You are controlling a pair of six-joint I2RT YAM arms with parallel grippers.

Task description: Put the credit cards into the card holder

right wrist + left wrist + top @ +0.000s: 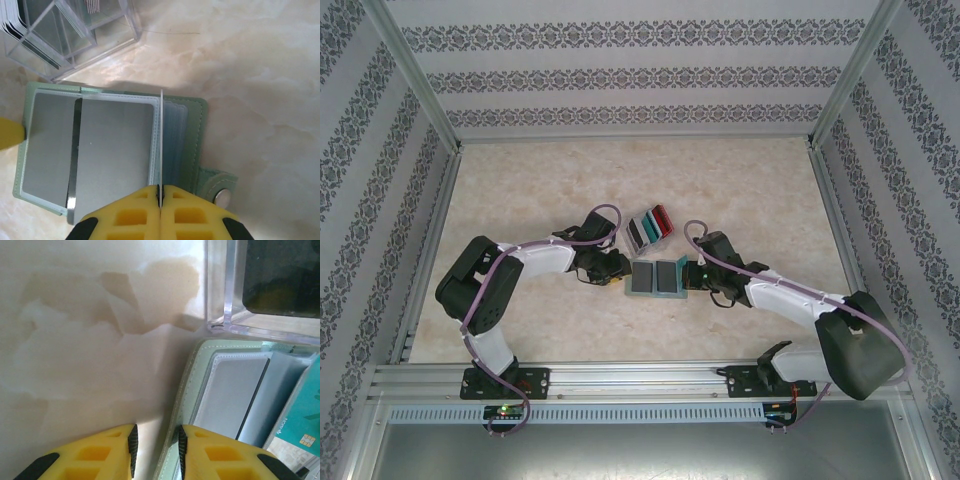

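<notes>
The grey-green card holder (656, 276) lies open on the table, grey sleeves up. In the left wrist view my left gripper (157, 430) is open and straddles the holder's left edge (186, 390), one finger over the cover and one over bare table. My right gripper (161, 188) is shut on a thin sheet standing edge-on above the holder's (186, 130) right half. From the left wrist view that sheet is a teal-green credit card (295, 425) with a chip. A dark grey card's edge (75, 150) shows between sleeves on the left half.
A clear plastic tray (648, 230) with upright slots stands just behind the holder and holds red, teal and dark cards. Its wall (225, 295) is close to my left fingers, and its corner (75, 40) shows in the right wrist view. The holder's snap tab (220, 192) sticks out beside my right finger.
</notes>
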